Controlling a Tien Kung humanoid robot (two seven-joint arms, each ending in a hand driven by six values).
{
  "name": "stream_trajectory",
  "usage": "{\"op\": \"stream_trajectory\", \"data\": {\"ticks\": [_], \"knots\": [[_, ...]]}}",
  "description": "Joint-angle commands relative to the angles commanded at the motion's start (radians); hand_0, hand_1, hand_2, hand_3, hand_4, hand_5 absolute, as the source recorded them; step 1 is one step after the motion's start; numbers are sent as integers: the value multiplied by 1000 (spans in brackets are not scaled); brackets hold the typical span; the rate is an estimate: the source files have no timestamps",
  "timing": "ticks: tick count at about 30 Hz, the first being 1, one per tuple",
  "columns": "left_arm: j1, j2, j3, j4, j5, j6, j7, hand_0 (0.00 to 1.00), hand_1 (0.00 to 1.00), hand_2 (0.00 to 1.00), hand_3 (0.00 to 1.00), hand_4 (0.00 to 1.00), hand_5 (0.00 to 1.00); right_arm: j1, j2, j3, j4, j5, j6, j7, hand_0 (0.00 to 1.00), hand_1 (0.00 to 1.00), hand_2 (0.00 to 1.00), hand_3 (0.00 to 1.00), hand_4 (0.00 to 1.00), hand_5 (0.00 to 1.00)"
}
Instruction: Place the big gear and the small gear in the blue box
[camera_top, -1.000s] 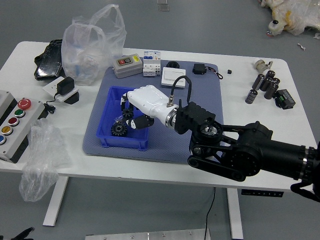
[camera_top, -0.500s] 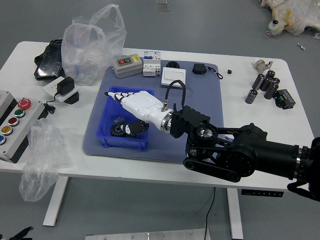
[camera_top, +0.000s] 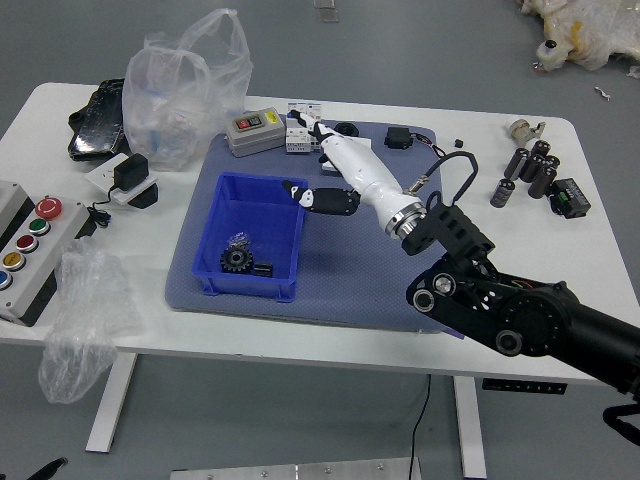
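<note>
The toothed black gear (camera_top: 237, 260) lies inside the blue plastic box (camera_top: 207, 232), near the box's near-left corner — a smaller black piece (camera_top: 262, 269) sits just to its right. The white-and-black right hand (camera_top: 358, 168) hangs over the grey mat (camera_top: 355, 270), by the box's far-right corner, fingers spread and holding nothing. The left hand (camera_top: 47, 469) shows slightly below the table's near-left corner.

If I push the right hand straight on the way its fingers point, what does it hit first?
Probably the white module beside the grey case: the fingertips of the right hand already overlap it in this view. Height is unclear, so it might pass above.
</note>
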Motion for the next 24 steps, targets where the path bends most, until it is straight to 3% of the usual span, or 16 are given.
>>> {"op": "stream_trajectory", "data": {"ticks": [2, 3, 8, 9, 13, 17, 24], "knots": [[1, -1, 0, 0, -3, 1, -1, 652, 435, 500, 724, 704, 724, -46, -11, 63, 7, 78, 31, 68, 917, 890, 909, 981, 732, 376], [2, -1, 0, 0, -3, 1, -1, 652, 435, 500, 724, 705, 722, -67, -15, 90, 10, 111, 48, 96, 939, 900, 969, 998, 998, 998], [2, -5, 3, 1, -7, 1, -4, 652, 435, 500, 724, 705, 722, -180, -40, 232, 25, 265, 136, 214, 939, 900, 969, 998, 998, 998], [2, -6, 4, 2, -7, 1, -5, 651, 435, 501, 724, 705, 721, -213, -46, 272, 33, 297, 160, 228, 991, 998, 998, 998, 998, 998], [4, -6, 3, 3, -5, 0, -6, 651, 435, 501, 724, 705, 721, -305, -68, 376, 67, 321, 207, 222, 991, 998, 998, 998, 998, 998], [7, -5, -1, 3, 1, -1, -5, 652, 435, 501, 724, 705, 722, -402, -85, 484, 92, 341, 217, 243, 979, 998, 998, 998, 998, 998], [9, -3, -9, 3, 15, -3, -2, 652, 435, 502, 724, 708, 720, -510, -80, 646, 56, 498, 205, 378, 998, 951, 974, 998, 998, 998]]}}
